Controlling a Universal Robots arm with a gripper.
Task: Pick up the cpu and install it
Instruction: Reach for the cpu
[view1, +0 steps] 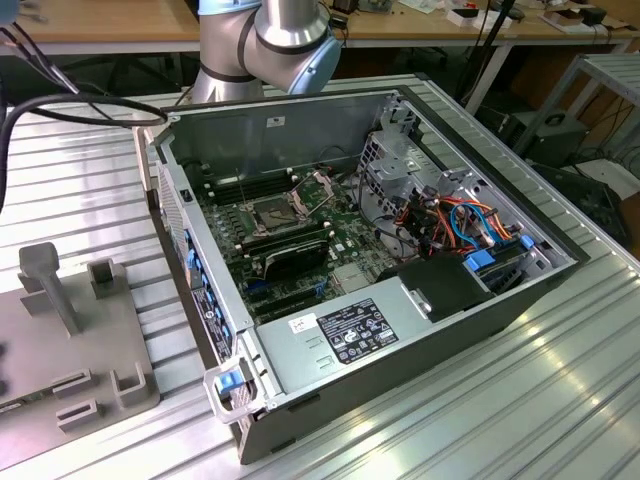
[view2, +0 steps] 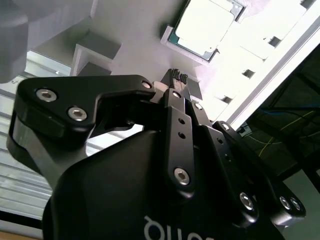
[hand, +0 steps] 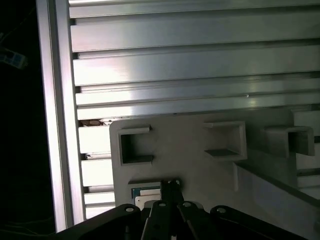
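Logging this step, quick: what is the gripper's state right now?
Gripper: jaws closed, holding nothing; the cpu lies on the grey fixture plate, apart from the gripper.

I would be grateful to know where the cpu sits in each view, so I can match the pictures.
Second wrist view: the cpu lies in a framed recess of the grey fixture plate, ahead of the tool.
First wrist view: the cpu peeks out beside the tool's tip, on the same plate.
Exterior view: that plate lies at the exterior view's lower left, beside the computer case.
Shared landmark: the grey fixture plate.
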